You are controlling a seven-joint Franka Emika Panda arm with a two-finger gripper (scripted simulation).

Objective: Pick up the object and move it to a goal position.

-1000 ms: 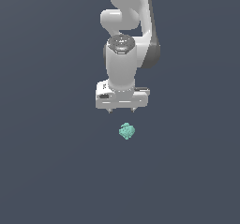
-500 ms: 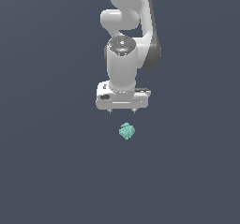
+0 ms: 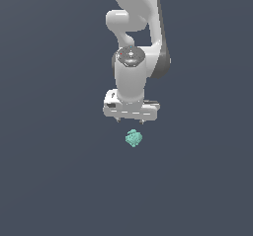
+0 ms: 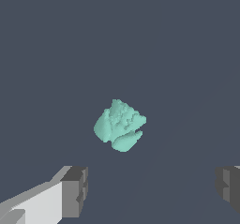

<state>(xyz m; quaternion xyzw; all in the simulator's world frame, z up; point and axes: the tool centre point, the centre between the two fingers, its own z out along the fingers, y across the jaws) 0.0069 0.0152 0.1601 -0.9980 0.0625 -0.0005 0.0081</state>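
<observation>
The object (image 3: 133, 138) is a small teal-green lumpy thing lying on the dark grey floor, much smaller than the white hand above it. My gripper (image 3: 130, 121) hangs just behind it in the exterior view, fingers pointing down, apart from it. In the wrist view the object (image 4: 119, 124) lies ahead of the two dark finger pads (image 4: 75, 190), which stand wide apart with nothing between them. The gripper (image 4: 152, 188) is open.
Only the uniform dark grey floor (image 3: 59, 180) surrounds the object. The white arm (image 3: 136, 37) rises behind the gripper toward the top of the exterior view.
The hand has shifted very slightly toward the exterior view's right. The object has not moved.
</observation>
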